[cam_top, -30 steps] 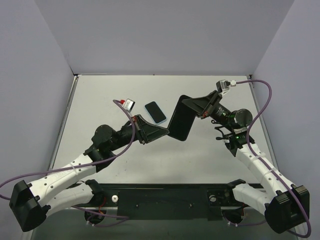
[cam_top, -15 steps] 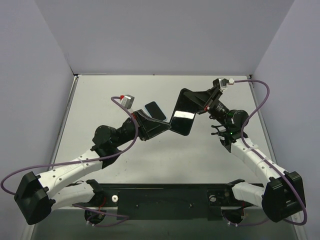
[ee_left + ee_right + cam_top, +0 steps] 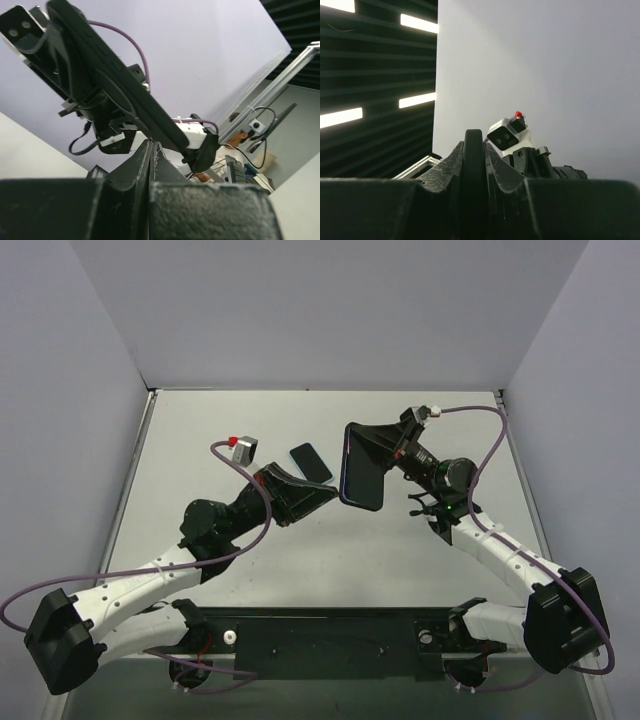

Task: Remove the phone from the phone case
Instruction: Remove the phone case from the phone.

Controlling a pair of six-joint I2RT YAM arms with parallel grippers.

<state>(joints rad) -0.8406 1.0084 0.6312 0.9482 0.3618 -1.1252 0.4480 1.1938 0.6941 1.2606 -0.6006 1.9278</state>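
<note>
A large black cased phone (image 3: pixel 362 478) is held in the air over the table's middle, standing nearly upright with its glossy face toward the top camera. My right gripper (image 3: pixel 378 444) is shut on its upper right edge; the right wrist view shows that edge (image 3: pixel 473 150) clamped between the fingers. My left gripper (image 3: pixel 334 497) is shut, its tips touching the phone's lower left edge. In the left wrist view the phone (image 3: pixel 115 85) slants overhead, edge on, just above the closed fingertips (image 3: pixel 148 150). Whether they pinch the case rim is not visible.
A smaller dark phone with a blue rim (image 3: pixel 312 462) lies flat on the grey table (image 3: pixel 200 450), just behind the left gripper. Purple cables loop off both wrists. Grey walls close in the left, back and right sides.
The right gripper has swung the black phone up and left, turning it more upright. The left gripper has followed, staying against its lower edge.
</note>
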